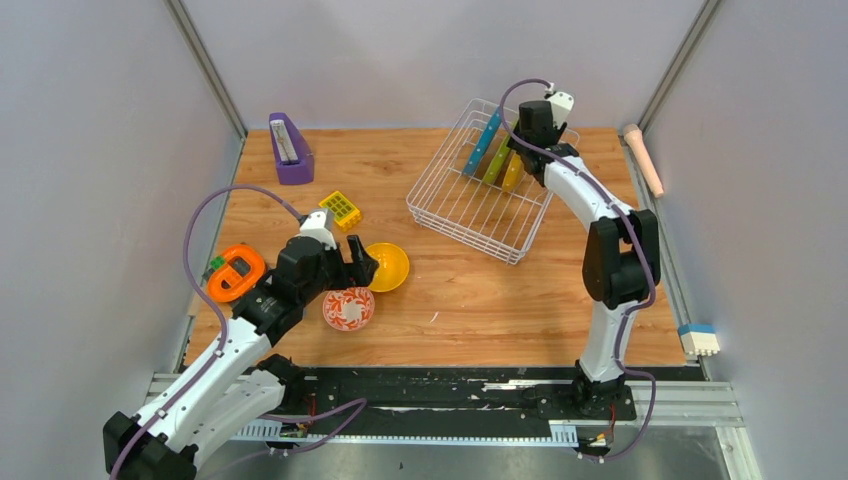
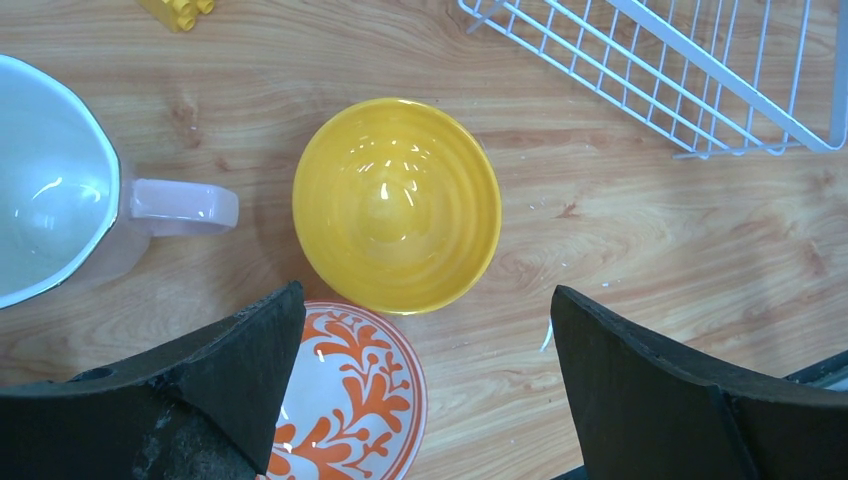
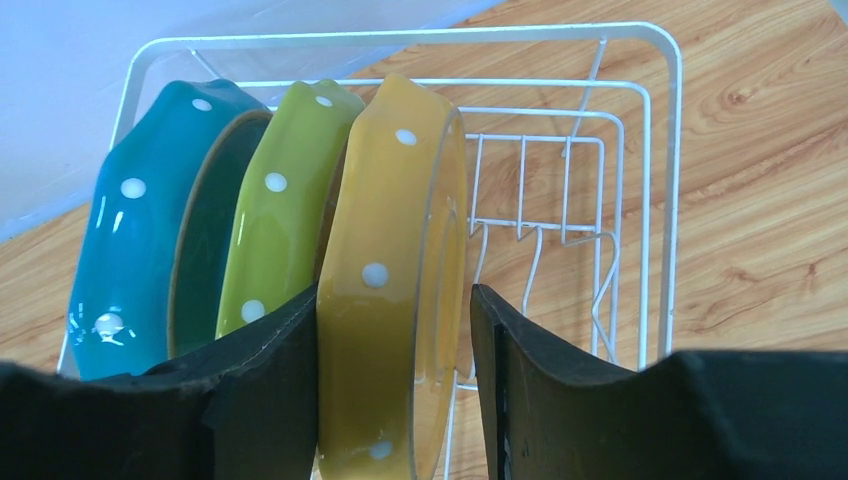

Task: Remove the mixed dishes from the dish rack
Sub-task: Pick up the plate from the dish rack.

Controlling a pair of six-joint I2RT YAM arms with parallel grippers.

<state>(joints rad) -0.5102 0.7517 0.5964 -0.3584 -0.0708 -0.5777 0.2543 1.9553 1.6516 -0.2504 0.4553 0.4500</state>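
The white wire dish rack (image 1: 468, 205) stands at the back right. Blue (image 1: 483, 142), green (image 1: 497, 160) and yellow (image 1: 512, 173) dotted plates stand upright in it. My right gripper (image 3: 395, 290) is open and straddles the yellow plate (image 3: 390, 270). Its left finger touches the plate and a small gap shows at the right finger. The plain yellow bowl (image 2: 397, 203) and the red-and-white bowl (image 2: 350, 400) sit on the table. My left gripper (image 2: 427, 292) is open and empty above them. A pinkish cup (image 2: 60, 200) stands to their left.
The orange round gadget (image 1: 236, 272) lies left of the left arm. The yellow grid block (image 1: 341, 209) and the purple wedge holder (image 1: 290, 150) are further back. The rack's near corner (image 2: 700, 90) shows in the left wrist view. Grey walls enclose the table.
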